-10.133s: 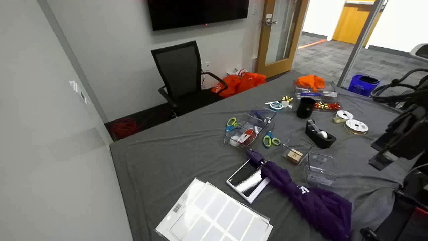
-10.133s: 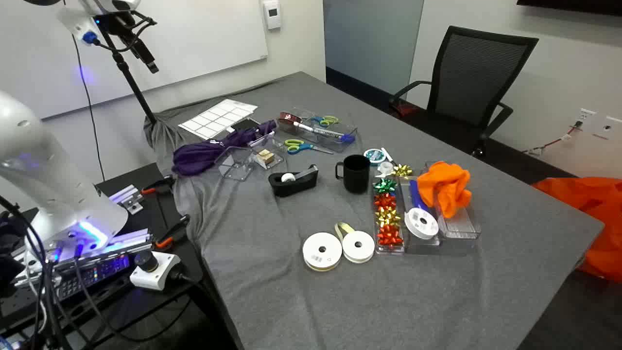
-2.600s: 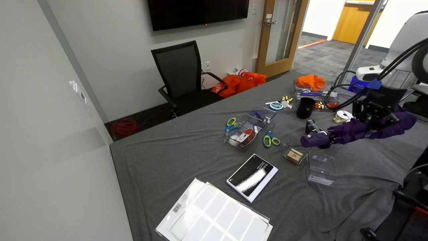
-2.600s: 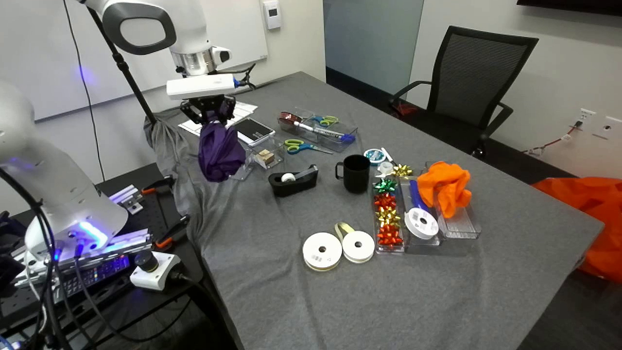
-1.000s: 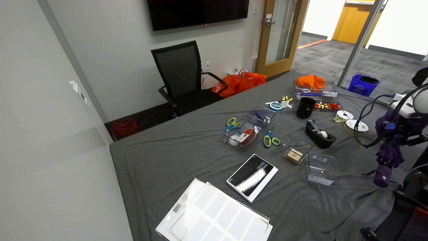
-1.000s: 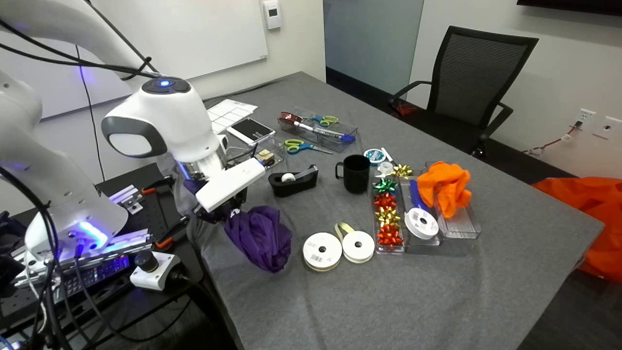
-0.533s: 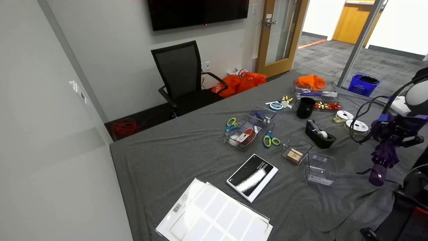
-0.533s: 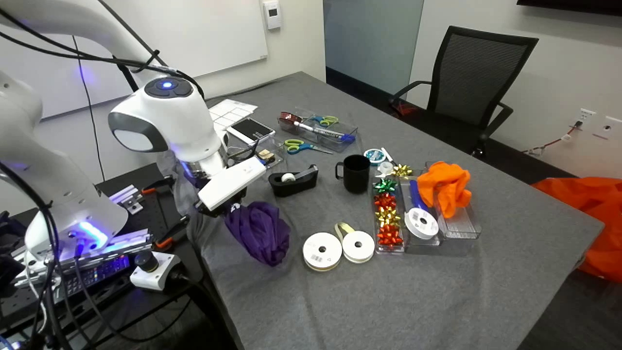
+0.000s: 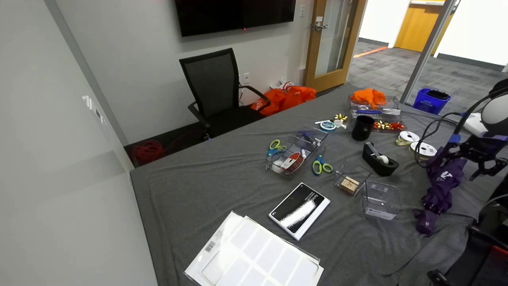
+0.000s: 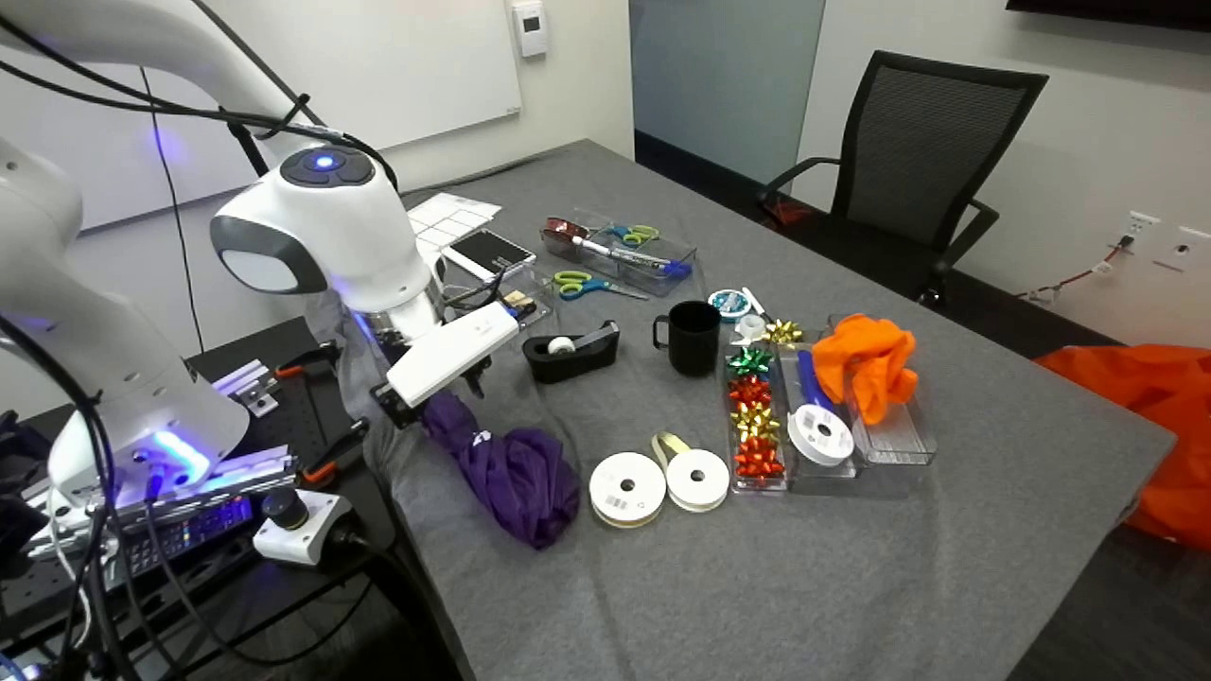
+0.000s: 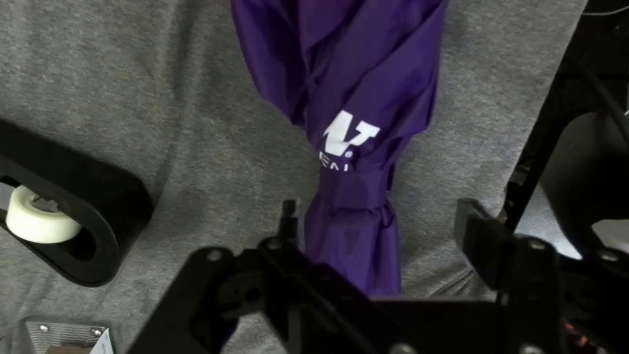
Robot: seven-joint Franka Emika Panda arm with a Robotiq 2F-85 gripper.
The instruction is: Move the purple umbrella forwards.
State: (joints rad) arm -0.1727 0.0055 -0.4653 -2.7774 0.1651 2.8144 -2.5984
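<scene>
The purple umbrella [image 10: 520, 478] lies on the grey cloth of the table, rolled and strapped, near the table edge by the robot base. It also shows in an exterior view [image 9: 441, 184], its handle end toward the bottom, and in the wrist view [image 11: 363, 78] with a white logo. My gripper [image 11: 381, 211] is open just above it. The umbrella's strapped section lies between the fingers, closer to the left finger in the wrist view, with a gap to the right one. The gripper also shows in an exterior view [image 9: 486, 167]. The handle end is hidden in the wrist view.
A black tape dispenser [image 10: 571, 355] and two white ribbon spools [image 10: 615, 473] lie near the umbrella. A clear bin [image 9: 381, 200] stands beside it. A black mug [image 10: 693, 338], a flat box [image 9: 299, 211], and bow and cloth trays [image 10: 894, 440] are farther off.
The umbrella was carried from beside the flat box, across the table to near the ribbon spools. In the last half second the jaws opened and the umbrella dropped onto the cloth; the arm barely moved.
</scene>
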